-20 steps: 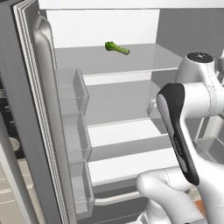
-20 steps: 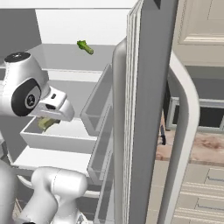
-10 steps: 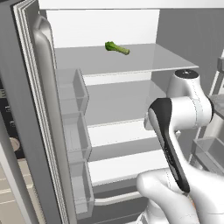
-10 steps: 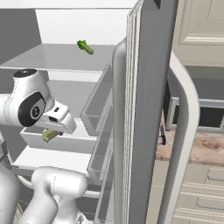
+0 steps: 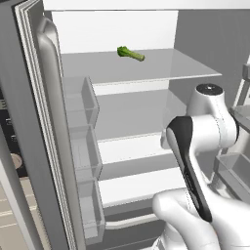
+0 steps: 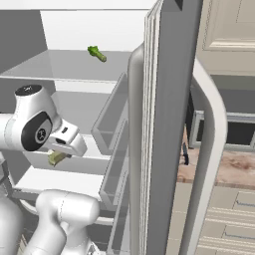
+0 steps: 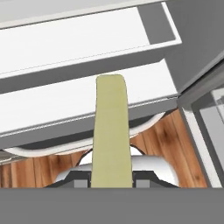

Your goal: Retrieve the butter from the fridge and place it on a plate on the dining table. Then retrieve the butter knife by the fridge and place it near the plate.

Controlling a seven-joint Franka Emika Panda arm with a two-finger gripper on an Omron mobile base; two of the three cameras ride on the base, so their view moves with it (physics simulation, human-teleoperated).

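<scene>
The fridge point(image 5: 127, 107) stands open, its white shelves facing me. My gripper point(image 6: 59, 155) hangs in front of the lower shelves, shut on the butter point(image 6: 56, 159), a pale yellowish stick. In the hand view the butter point(image 7: 111, 131) rises from between the jaws of the gripper point(image 7: 111, 181) and points at the white shelf edges. The butter knife point(image 6: 185, 153), small and dark, lies on the marbled counter beyond the right fridge door. The plate and the dining table are out of view.
A green leafy vegetable point(image 5: 130, 53) lies on the upper shelf. The left door point(image 5: 46, 127) with its bins and the right door point(image 6: 167, 124) with its curved handle flank the arm. Wooden floor point(image 7: 153, 140) lies below the hand.
The arm has folded back and the hand has come down and a little outward from the fridge shelves, still gripping the butter.
</scene>
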